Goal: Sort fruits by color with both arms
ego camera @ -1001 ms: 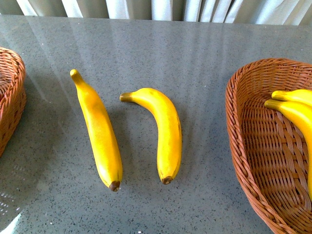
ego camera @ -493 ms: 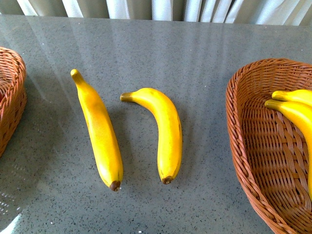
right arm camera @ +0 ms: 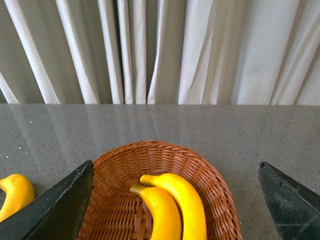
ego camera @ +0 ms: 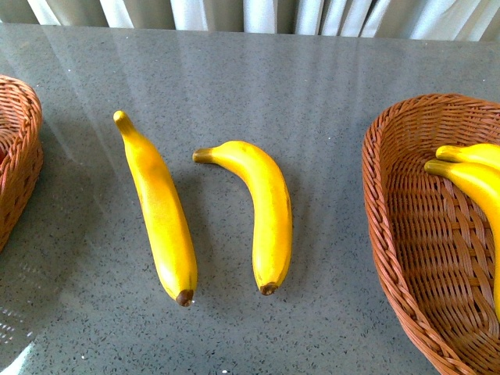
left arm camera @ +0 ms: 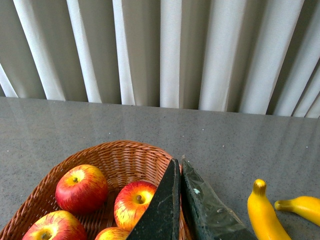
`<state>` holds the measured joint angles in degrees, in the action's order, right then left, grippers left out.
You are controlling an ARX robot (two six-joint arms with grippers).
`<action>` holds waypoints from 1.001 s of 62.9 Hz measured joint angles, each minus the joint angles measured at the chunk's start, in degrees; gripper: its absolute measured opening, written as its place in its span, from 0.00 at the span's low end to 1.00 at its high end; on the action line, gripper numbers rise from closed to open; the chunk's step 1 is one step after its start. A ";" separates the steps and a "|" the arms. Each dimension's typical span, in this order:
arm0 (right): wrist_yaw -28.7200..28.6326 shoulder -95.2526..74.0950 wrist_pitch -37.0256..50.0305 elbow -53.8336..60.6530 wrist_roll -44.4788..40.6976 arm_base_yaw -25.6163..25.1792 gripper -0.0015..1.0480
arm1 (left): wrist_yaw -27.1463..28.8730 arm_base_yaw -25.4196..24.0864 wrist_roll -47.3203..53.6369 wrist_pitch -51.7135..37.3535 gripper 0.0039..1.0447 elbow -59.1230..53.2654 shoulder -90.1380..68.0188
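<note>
Two yellow bananas lie side by side on a grey speckled table [ego camera: 328,86], near each other but not touching. The straighter banana [ego camera: 160,211] is on the left, with its stem pointing away from the robot and its brown tip towards it. The curved banana [ego camera: 264,215] is on the right. It bends at the neck, its stem points left and its brown tip also faces the robot. Both skins are smooth and glossy, deepening to orange-yellow along the middle.

A woven brown right basket [ego camera: 391,234] sits at the table's right edge and holds a pair of bananas [ego camera: 478,186], which lie close together with their stems towards the centre. Only the rim of a matching left basket [ego camera: 22,148] shows at the left edge. The left wrist view shows this basket holding red apples [left arm camera: 81,188] streaked with yellow, three of them clear and a fourth cut off by the frame.

The left gripper [left arm camera: 179,162] hangs above that basket's rim, its black fingers pressed almost together and holding nothing. The right gripper [right arm camera: 175,167] hovers over the banana basket with its fingers spread wide and empty. A pale pleated curtain [left arm camera: 165,50] hangs behind the table.
</note>
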<state>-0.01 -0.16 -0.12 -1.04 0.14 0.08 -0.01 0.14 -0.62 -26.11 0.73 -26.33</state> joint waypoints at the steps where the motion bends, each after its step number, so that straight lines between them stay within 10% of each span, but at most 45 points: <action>1: 0.00 0.00 0.02 0.00 0.00 0.00 0.91 | 0.02 0.00 0.00 0.33 0.01 0.00 0.33; 63: 0.02 0.00 0.00 0.00 0.00 0.00 0.91 | 0.04 -0.04 0.02 26.12 0.01 0.00 25.38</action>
<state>0.01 -0.16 -0.12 -1.04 0.14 0.08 0.03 0.10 -0.60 0.01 0.73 -0.95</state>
